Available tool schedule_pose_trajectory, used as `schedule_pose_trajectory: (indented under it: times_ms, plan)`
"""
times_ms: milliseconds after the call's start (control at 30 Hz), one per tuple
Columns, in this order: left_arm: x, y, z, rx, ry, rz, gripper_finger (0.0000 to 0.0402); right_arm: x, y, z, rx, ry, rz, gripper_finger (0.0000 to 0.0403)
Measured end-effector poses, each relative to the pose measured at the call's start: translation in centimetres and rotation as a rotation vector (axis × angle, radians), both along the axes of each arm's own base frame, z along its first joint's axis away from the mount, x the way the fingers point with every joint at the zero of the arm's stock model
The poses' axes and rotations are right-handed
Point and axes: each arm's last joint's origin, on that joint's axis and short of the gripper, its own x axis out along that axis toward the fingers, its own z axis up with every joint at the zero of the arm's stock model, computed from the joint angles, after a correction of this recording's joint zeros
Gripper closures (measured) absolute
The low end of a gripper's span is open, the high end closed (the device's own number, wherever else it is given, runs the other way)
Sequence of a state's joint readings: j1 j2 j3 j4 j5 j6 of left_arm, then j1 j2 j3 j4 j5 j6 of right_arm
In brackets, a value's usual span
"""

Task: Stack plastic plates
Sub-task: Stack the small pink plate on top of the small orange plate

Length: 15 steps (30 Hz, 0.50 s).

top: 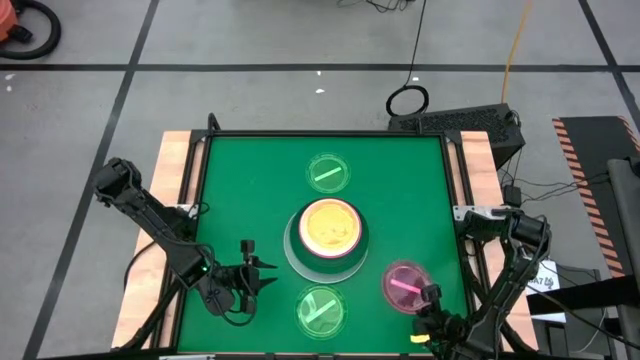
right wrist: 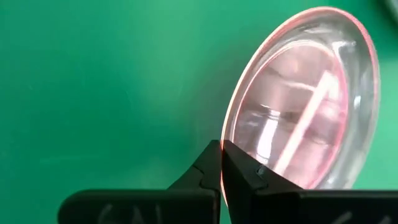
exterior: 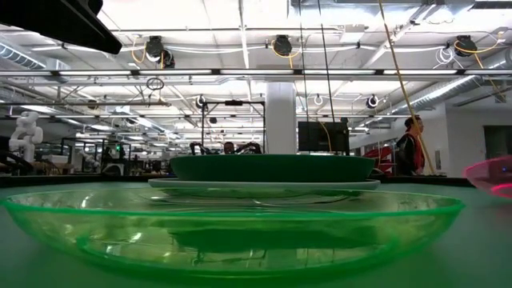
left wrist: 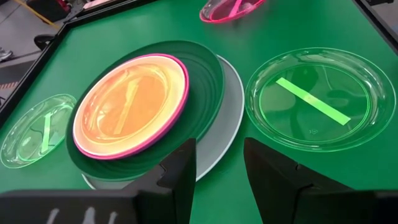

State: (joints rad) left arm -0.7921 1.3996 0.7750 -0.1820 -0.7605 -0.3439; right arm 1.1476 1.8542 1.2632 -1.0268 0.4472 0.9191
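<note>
A stack [top: 328, 228] stands mid-table: a large pale plate [left wrist: 227, 102] at the bottom, a dark green one [left wrist: 202, 74], a bright pink rim [left wrist: 177, 102] and an orange plate [left wrist: 127, 102] on top. One translucent green striped plate [top: 327, 172] lies toward the far edge, another [top: 320, 310] toward the near edge. The small translucent pink plate [top: 403, 284] is right of the stack, in my right gripper [right wrist: 222, 163]. My left gripper [left wrist: 217, 165] is open, just left of the stack near the table's near edge, touching nothing. My right gripper pinches the pink plate's rim [right wrist: 224, 140] between its two fingers, on the edge nearest the table's near-right corner. The plate sits tilted in the hold, that rim raised, as the low view also shows [exterior: 494, 174]. I cannot tell whether its opposite edge touches the table.
The green mat [top: 240, 190] is bordered by a black frame and wooden table edges. Bare mat lies left of the stack and at the far corners. Cables and a dark box lie on the floor beyond the far-right corner. A person [exterior: 412, 148] stands far off in the room.
</note>
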Motion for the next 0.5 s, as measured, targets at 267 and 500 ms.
schedule_pose_trajectory:
  times_ms: [267, 500]
  plan:
    - [0.0, 0.0, 0.0, -0.001, 0.0, 0.001, 0.0259, 0.7, 0.6, 2.1, -0.082, -0.121, 0.079, 0.0403]
    - [0.0, 0.0, 0.0, -0.001, 0.0, 0.001, 0.0259, 1.3, 0.2, 2.9, -0.194, -0.191, 0.133, 0.0403]
